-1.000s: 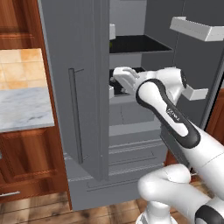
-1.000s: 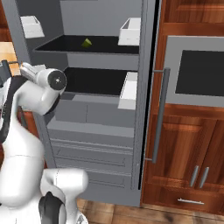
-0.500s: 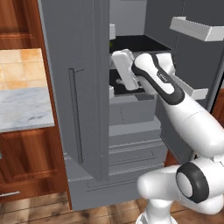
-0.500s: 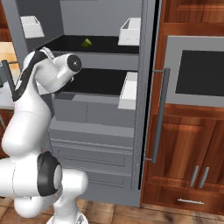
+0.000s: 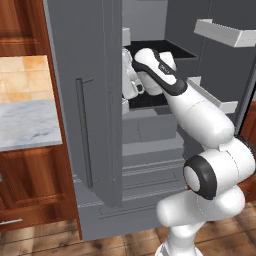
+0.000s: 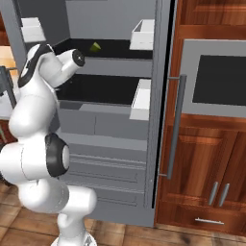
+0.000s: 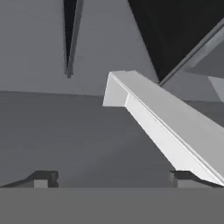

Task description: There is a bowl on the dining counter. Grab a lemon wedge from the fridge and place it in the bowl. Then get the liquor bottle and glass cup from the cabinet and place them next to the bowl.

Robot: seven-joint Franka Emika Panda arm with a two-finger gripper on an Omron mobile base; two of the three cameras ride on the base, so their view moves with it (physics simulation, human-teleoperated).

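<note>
**Right base view finds the lemon wedge; hand view shows the jaws wide and empty**

The right base view shows the lemon wedge (image 6: 96,46), a small green-yellow piece lying on the fridge's (image 6: 115,158) upper dark shelf (image 6: 120,49), toward its back and left of the white door bin (image 6: 142,34) at the shelf's right edge. The arm's (image 6: 36,125) elbow stands in front of the fridge's left side, below and left of the wedge and apart from it.

The left base view hides the wedge behind the arm (image 5: 200,120), but it shows what the other side does not: the white hand reaching into the open fridge (image 5: 90,100) at the level of the lower dark shelf (image 5: 150,101), close behind the edge of the left door (image 5: 85,75) with its long vertical handle (image 5: 82,130).

The hand view looks along the gripper (image 7: 111,179). Its two dark fingertips (image 7: 43,178) stand far apart at the bottom, with nothing between them. Ahead runs a white bin edge (image 7: 166,127) slanting across grey fridge wall, with a dark gap above.
</note>
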